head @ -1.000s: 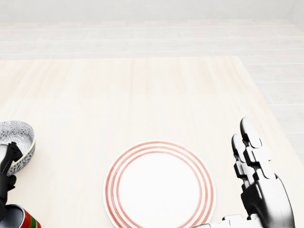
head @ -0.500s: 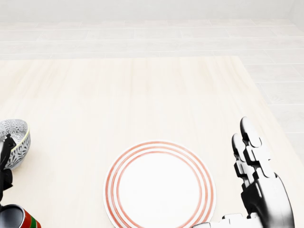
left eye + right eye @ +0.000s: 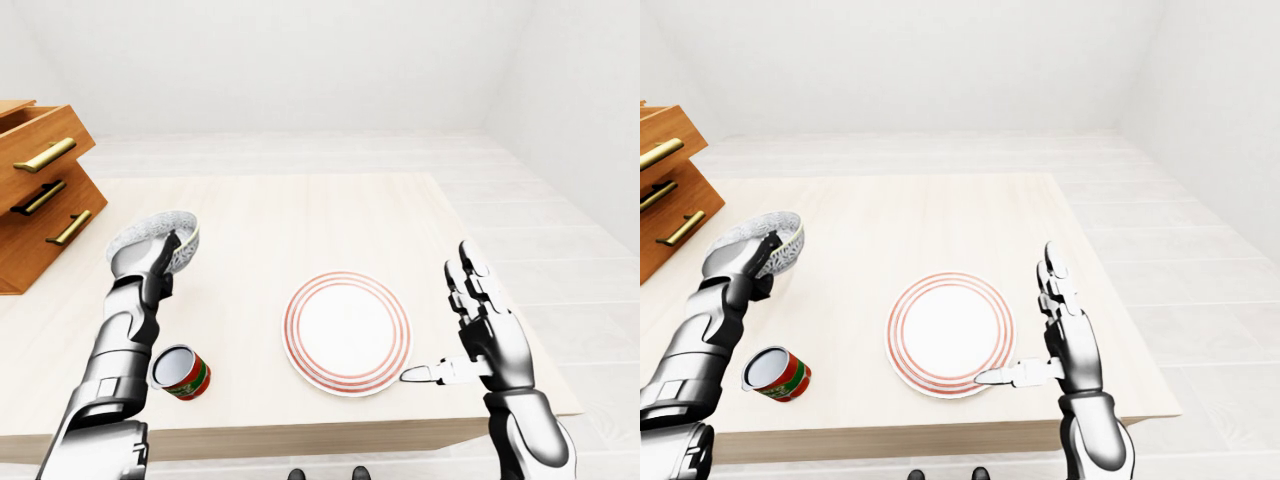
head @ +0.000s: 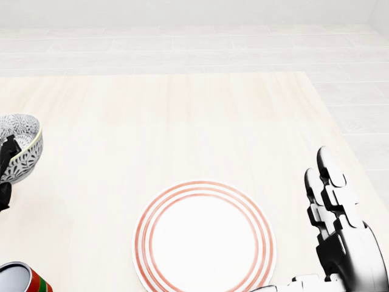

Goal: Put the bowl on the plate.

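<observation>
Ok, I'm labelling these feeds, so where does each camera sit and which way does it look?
Head view: on the head, pitched down at the plate; mainly the right hand shows.
Left-eye view: on the head, looking across the table; both arms, left hand gripping the bowl.
Right-eye view: its twin, set slightly rightward; both arms.
All share plate, bowl and can.

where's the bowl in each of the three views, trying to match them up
Left-eye view: bowl at mid-left, gripped by the left hand, up and left of the plate.
Head view: bowl at the left edge, partly cut off.
Right-eye view: bowl at mid-left, near the left edge.
Shared landmark: the red-ringed plate, always to the bowl's lower right.
</observation>
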`<state>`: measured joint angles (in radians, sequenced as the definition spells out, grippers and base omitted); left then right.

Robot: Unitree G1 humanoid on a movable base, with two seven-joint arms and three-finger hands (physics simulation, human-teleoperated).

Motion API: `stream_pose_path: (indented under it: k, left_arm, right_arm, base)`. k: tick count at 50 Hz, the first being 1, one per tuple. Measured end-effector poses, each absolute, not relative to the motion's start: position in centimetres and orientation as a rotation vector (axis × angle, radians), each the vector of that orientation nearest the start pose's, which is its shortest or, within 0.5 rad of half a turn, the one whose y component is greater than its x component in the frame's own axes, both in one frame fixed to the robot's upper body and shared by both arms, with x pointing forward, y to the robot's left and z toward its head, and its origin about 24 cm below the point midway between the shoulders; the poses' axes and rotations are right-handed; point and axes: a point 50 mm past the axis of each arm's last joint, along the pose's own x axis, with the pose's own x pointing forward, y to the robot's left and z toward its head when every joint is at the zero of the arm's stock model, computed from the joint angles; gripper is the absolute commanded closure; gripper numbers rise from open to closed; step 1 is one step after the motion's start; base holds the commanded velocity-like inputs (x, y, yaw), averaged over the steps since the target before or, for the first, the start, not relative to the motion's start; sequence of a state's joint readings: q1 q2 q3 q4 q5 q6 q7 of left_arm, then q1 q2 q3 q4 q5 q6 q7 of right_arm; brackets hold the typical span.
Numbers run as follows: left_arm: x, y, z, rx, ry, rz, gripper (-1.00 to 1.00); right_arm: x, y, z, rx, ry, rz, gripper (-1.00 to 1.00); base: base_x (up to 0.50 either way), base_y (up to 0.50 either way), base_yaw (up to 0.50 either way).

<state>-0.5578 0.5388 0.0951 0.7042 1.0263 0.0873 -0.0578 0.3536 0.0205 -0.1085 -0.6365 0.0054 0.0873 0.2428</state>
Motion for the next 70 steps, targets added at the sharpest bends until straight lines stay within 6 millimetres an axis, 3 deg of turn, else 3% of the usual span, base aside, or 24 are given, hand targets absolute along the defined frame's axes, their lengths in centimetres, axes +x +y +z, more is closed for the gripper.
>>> stream_pose_path:
  k: [9,18,38,70]
  left_arm:
    - [33.8,28.8,11.8,1.490,0.258,0.169,1.00]
    - [33.5,26.6,13.0,1.532,0.195,0.136,1.00]
    - [32.6,23.2,14.4,1.578,0.121,0.099,1.00]
    - [28.7,17.6,16.3,1.580,0.004,0.027,1.00]
  right_arm:
    - [17.4,-18.0,11.2,-0.070,-0.215,0.037,-1.00]
    - [17.0,-18.3,11.6,-0.070,-0.231,0.031,-1.00]
    - [16.2,-19.2,12.5,-0.069,-0.270,0.011,-1.00]
    - [16.5,-19.5,12.4,-0.079,-0.268,-0.002,-1.00]
  base:
    - [0.00,0.00,0.00]
    - [0.00,0.00,0.00]
    - [0.00,0.00,0.00]
    - [0.00,0.00,0.00]
